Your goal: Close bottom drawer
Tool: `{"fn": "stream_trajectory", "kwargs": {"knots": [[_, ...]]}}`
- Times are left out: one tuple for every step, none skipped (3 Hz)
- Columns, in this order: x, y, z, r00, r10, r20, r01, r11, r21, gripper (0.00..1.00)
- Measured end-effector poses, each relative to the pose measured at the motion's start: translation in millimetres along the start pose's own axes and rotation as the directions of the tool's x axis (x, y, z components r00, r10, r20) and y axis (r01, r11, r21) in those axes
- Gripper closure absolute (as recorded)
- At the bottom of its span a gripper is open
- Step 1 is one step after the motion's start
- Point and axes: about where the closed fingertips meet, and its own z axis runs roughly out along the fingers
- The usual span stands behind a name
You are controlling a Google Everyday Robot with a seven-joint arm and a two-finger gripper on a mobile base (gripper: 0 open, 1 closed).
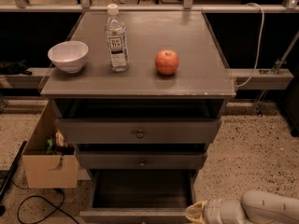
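The bottom drawer (140, 190) is pulled well out from the base of the grey cabinet, below the table's front edge. It shows a dark, plain interior with nothing visible inside. Its slim grey front panel sits at the very bottom of the view, partly cut off, so its knob cannot be seen. The panel's long axis runs left to right, parallel to the table's front edge, and the open box faces upward, extended toward the camera.

The gripper (195, 213) is at the right end of that front panel, touching or just beside it, with the pale arm reaching in from the lower right. Whether it is spread or pressed together cannot be told.

Directly above, the middle drawer (142, 161) and the top drawer (139, 132) each show a small round knob. Both stand out slightly from the cabinet.

On the table (154, 27), a white bowl (68, 55) is near the front left corner. A clear bottle (116, 38) stands upright just to the right of the bowl, and a red apple (167, 62) sits right of centre toward the front edge. A cardboard box (46, 164) rests on the floor below the table's left edge.
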Motion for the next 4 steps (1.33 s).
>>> {"fn": "stream_trajectory", "kwargs": {"knots": [[0,0,0,1.0,0.001,0.0,-0.001,1.0,-0.001,1.0],[17,-3,24,1.0,0.008,-0.023,-0.009,0.9998,-0.019,1.0],[49,-12,65,0.999,0.032,-0.02,-0.033,0.9986,-0.042,1.0],[65,-13,77,0.997,0.064,0.048,-0.061,0.9969,-0.05,1.0]]}}
